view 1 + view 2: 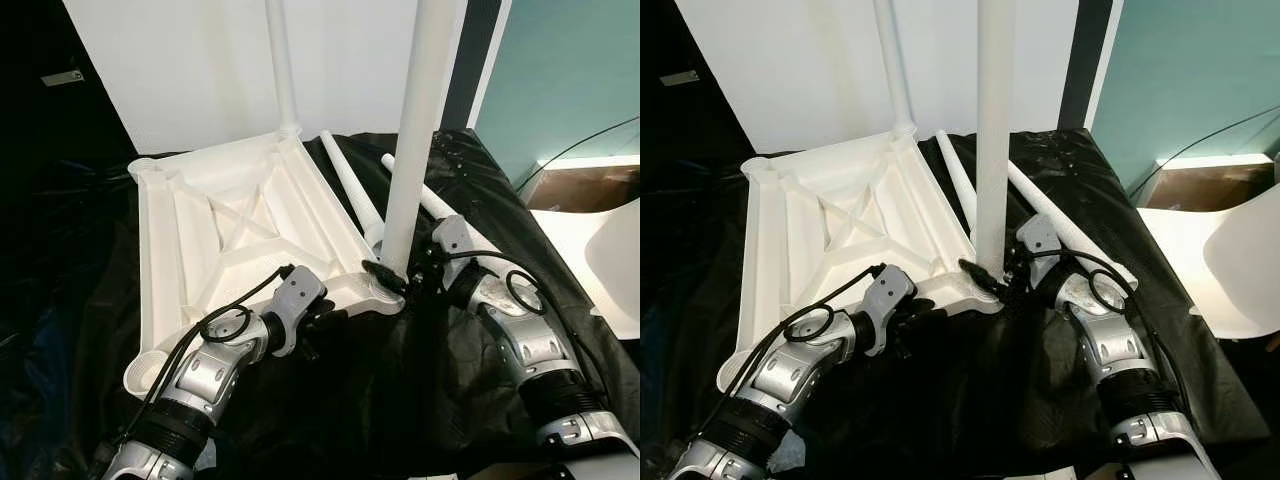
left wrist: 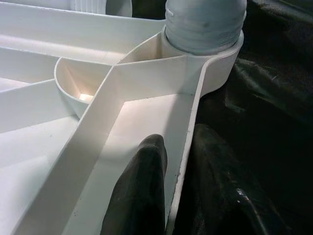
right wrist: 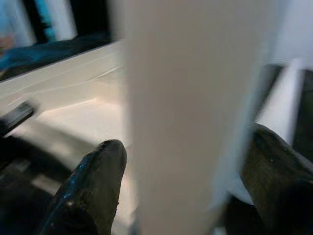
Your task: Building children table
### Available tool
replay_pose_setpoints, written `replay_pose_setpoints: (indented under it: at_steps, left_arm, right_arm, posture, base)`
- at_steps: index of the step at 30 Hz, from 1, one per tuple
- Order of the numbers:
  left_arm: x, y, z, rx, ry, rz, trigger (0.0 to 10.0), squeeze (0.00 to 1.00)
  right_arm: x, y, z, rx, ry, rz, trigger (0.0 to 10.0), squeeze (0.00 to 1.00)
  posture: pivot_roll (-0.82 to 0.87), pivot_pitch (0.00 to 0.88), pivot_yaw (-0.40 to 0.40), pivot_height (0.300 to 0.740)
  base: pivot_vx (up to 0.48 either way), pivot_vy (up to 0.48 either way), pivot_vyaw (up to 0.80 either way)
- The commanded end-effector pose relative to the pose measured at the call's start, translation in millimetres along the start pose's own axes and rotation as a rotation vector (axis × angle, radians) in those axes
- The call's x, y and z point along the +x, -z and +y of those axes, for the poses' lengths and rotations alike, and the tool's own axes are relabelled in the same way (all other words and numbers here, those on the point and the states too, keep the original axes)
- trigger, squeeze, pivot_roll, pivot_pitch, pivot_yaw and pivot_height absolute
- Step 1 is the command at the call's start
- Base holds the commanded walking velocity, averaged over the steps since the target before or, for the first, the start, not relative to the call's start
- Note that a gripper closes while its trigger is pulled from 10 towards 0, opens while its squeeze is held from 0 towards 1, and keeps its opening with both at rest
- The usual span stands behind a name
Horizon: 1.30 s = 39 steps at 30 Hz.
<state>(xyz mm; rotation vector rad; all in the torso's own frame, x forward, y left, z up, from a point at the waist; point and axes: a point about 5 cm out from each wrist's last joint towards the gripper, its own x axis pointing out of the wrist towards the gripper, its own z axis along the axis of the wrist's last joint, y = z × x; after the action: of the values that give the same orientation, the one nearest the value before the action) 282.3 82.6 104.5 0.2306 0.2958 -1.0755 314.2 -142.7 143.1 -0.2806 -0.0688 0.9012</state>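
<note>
Upturned white plastic tabletop [image 1: 230, 230] lies rib-side up on a surface draped in black cloth [image 1: 400, 400]. One table leg [image 1: 280, 60] already stands in the far corner socket. A second leg [image 1: 420, 130] stands upright in the near right corner socket [image 2: 203, 58]; the left wrist view shows its threaded base seated in the socket's collar. Two loose legs [image 1: 350, 185] lie on the cloth just beyond that corner.

Right gripper [image 1: 395, 275]: jaws closed around the base of the upright leg, one black finger [image 3: 90, 188] on each side of the shaft. Left gripper [image 1: 325, 318]: jaws pinched on the tabletop's near edge wall beside the socket, one finger [image 2: 139, 191] inside the rim and the other outside it.

Judged step: seating or screwing this second leg home. To do it well:
- keep the shaft plumb so the threads do not cross;
- hold low on the leg, where leverage on the socket is smallest;
- keep the left hold firm so the tabletop does not slide on the slick cloth;
- check that the base sits flush with the collar before letting go.

Two sockets remain unfilled.
</note>
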Motion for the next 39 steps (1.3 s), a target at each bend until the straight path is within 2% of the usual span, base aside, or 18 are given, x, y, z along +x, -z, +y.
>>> replay_pose_setpoints:
  at_steps: [1, 2, 11, 13, 17, 19, 21, 22, 23, 24, 25, 27, 30, 31, 35, 36, 38, 39]
  left_arm:
    - [4.3, 15.7, -14.2, -0.03, 0.113, 0.065, 10.0, 0.0]
    - [3.9, 15.6, -14.6, -0.03, 0.112, 0.065, 10.0, 0.0]
    - [2.2, 16.4, -14.9, -0.036, 0.099, 0.062, 10.0, 0.0]
    - [1.5, 16.3, -14.6, -0.036, 0.097, 0.061, 10.0, 0.0]
    - [0.8, 15.7, -14.0, -0.034, 0.096, 0.062, 10.0, 0.0]
    - [0.5, 15.4, -13.1, -0.032, 0.093, 0.063, 10.0, 0.0]
    - [-0.3, 14.6, -12.9, -0.032, 0.09, 0.062, 10.0, 0.0]
    - [-0.3, 14.6, -12.9, -0.032, 0.09, 0.062, 10.0, 0.0]
    - [-1.0, 14.9, -13.5, -0.032, 0.089, 0.063, 10.0, 0.0]
    - [-1.0, 14.9, -13.5, -0.032, 0.089, 0.063, 10.0, 0.0]
    - [-1.9, 15.4, -14.2, -0.033, 0.089, 0.065, 10.0, 0.0]
    - [-1.9, 15.4, -14.2, -0.033, 0.089, 0.065, 10.0, 0.0]
    - [-4.8, 18.4, -15.5, -0.034, 0.092, 0.077, 10.0, 0.0]
    - [-6.4, 18.5, -14.4, -0.032, 0.091, 0.081, 10.0, 0.0]
    - [-8.1, 17.7, -12.7, -0.03, 0.089, 0.084, 10.0, 0.0]
    - [-7.6, 17.7, -12.5, -0.028, 0.087, 0.084, 10.0, 0.0]
    - [-7.4, 18.5, -12.3, -0.027, 0.085, 0.085, 10.0, 0.0]
    - [-7.5, 19.4, -12.6, -0.028, 0.085, 0.087, 10.0, 0.0]
  right_arm:
    - [-0.4, 2.4, 0.9, 0.015, -0.056, 0.025, 2.8, 0.0]
    - [-2.3, 4.3, 0.1, 0.02, -0.087, 0.042, 0.0, 0.0]
    - [-3.7, 5.3, -6.9, 0.071, -0.122, 0.044, 0.0, 0.0]
    - [-2.3, 9.4, -2.9, 0.175, -0.078, 0.03, 0.0, 0.0]
    - [-2.4, 18.6, 14.3, 0.221, -0.016, 0.017, 0.0, 0.0]
    - [-2.7, 23.5, 24.7, 0.214, 0.038, 0.008, 0.0, 0.0]
    - [-2.7, 26.5, 39.7, 0.205, 0.217, -0.044, 0.0, 0.0]
    - [-2.7, 26.5, 39.7, 0.205, 0.217, -0.044, 0.0, 0.0]
    - [-2.6, 28.5, 40.1, 0.217, 0.346, -0.05, 0.0, 0.0]
    - [-2.6, 28.5, 40.1, 0.217, 0.346, -0.05, 0.0, 0.0]
    - [-3.5, 32.2, 37.9, 0.232, 0.459, -0.041, 0.0, 0.0]
    - [-3.5, 32.2, 37.9, 0.232, 0.459, -0.041, 0.0, 0.0]
    - [-4.7, 36.6, 33.5, 0.253, 0.573, -0.026, 0.0, 0.0]
    - [-2.9, 36.4, 32.7, 0.258, 0.572, -0.025, 10.0, 0.0]
    - [-0.6, 34.1, 34.1, 0.261, 0.567, -0.02, 10.0, 0.0]
    - [0.3, 30.5, 34.2, 0.26, 0.532, -0.046, 10.0, 1.0]
    - [3.4, 23.9, 31.9, 0.268, 0.433, -0.084, 10.0, 1.0]
    - [5.5, 20.3, 30.1, 0.286, 0.368, -0.103, 10.0, 0.07]
  posture:
    - [-0.02, 0.0, 0.036, 0.74]
    - [-0.02, 0.0, 0.036, 0.74]
    - [0.0, 0.0, 0.022, 0.74]
    - [0.01, 0.0, 0.025, 0.74]
    - [0.01, 0.0, 0.025, 0.74]
    - [0.01, 0.0, 0.025, 0.74]
    - [0.03, 0.0, 0.024, 0.74]
    - [0.03, 0.0, 0.024, 0.74]
    - [0.03, 0.0, 0.024, 0.74]
    - [0.03, 0.0, 0.024, 0.74]
    - [0.04, 0.0, 0.027, 0.74]
    - [0.04, 0.0, 0.027, 0.74]
    - [0.05, 0.0, 0.038, 0.74]
    - [0.06, 0.0, 0.036, 0.74]
    - [0.06, 0.0, 0.036, 0.74]
    - [0.06, 0.0, 0.03, 0.74]
    - [0.06, 0.0, 0.032, 0.74]
    - [0.06, 0.0, 0.036, 0.74]
  base:
    - [0.0, 0.0, 0.0]
    - [0.0, 0.0, 0.0]
    - [0.0, 0.0, 0.0]
    - [0.0, 0.0, 0.0]
    - [0.0, 0.0, 0.0]
    - [0.0, 0.0, 0.0]
    - [0.0, 0.0, 0.0]
    - [0.0, 0.0, 0.0]
    - [0.0, 0.0, 0.0]
    - [0.0, 0.0, 0.0]
    - [0.0, 0.0, 0.0]
    - [0.0, 0.0, 0.0]
    - [0.0, 0.0, 0.0]
    - [0.0, 0.0, 0.0]
    - [0.0, 0.0, 0.0]
    - [0.0, 0.0, 0.0]
    - [0.0, 0.0, 0.0]
    - [0.0, 0.0, 0.0]
